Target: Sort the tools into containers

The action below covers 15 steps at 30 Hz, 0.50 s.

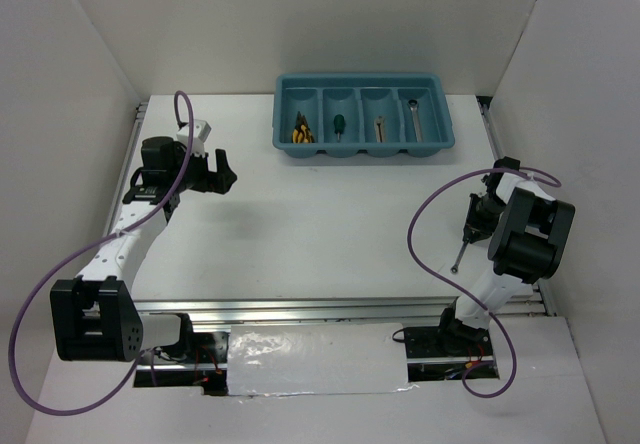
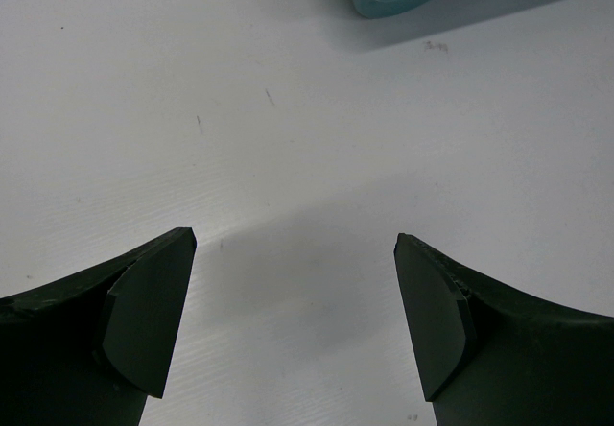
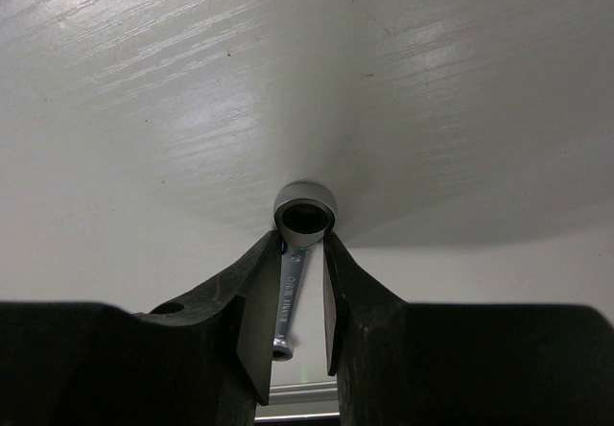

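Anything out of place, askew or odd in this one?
Nothing looks damaged or spilled. One silver wrench is outside the teal tray, between the fingers of the right gripper near the right edge of the table; whether it is gripped is unclear. The pliers and green screwdriver lie in separate compartments.

White arms, black joints, purple cables, dark end effectors.

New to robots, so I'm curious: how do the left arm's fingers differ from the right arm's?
The left fingers stand wide apart with only white table between them; the right fingers sit close on either side of a silver wrench. The left fingers are over the table's left side, the right fingers near its right edge. Both pairs are dark.
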### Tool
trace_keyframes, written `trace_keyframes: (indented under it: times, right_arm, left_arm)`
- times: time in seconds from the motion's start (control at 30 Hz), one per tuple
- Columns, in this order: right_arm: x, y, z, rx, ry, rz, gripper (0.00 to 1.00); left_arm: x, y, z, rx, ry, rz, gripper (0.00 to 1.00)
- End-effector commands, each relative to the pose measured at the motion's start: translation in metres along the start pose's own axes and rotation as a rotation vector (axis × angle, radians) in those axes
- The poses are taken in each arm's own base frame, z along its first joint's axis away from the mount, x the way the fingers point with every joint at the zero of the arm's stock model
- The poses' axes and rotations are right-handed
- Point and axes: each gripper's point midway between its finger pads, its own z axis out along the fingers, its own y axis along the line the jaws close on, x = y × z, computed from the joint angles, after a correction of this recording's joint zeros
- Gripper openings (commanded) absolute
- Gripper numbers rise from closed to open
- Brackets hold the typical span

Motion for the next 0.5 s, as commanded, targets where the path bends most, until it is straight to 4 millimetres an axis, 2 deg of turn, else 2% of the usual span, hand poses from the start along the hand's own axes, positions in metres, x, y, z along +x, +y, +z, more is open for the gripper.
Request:
trace_keyframes:
  times: [0.0,0.17,0.2,0.27,0.3,0.37,0.4,0.47]
  right_arm:
    - [-0.016,0.007,0.004,-0.001,-0.065,-0.011,0.3]
    - [-0.032,0.023,-0.004,-0.039,-0.092,-0.067,0.07]
    - [-0.045,0.028,-0.013,-0.055,-0.128,-0.078,0.03]
    - [-0.058,0.04,-0.027,-0.101,-0.173,-0.101,0.0]
    - [-0.077,0.045,-0.044,-0.123,-0.238,-0.111,0.0]
    - [-0.097,0.065,-0.064,-0.179,-0.309,-0.147,0.0]
    - [-0.122,0.074,-0.089,-0.203,-0.396,-0.166,0.0]
    - [-0.157,0.1,-0.129,-0.269,-0.534,-0.189,0.0]
  left_arm:
    - [-0.024,-0.003,0.002,0.006,-0.044,-0.003,0.99]
    - [-0.027,-0.002,0.008,0.014,-0.04,-0.006,0.99]
    - [-0.03,-0.002,0.008,0.014,-0.046,-0.002,0.99]
    - [-0.032,-0.001,0.008,0.014,-0.053,0.002,0.99]
    - [-0.033,-0.001,0.008,0.014,-0.053,0.002,0.99]
    - [-0.033,-0.002,0.008,0.017,-0.053,0.005,0.99]
    - [-0.033,-0.002,0.008,0.017,-0.053,0.005,0.99]
    - [-0.031,-0.002,0.009,0.017,-0.05,0.001,0.99]
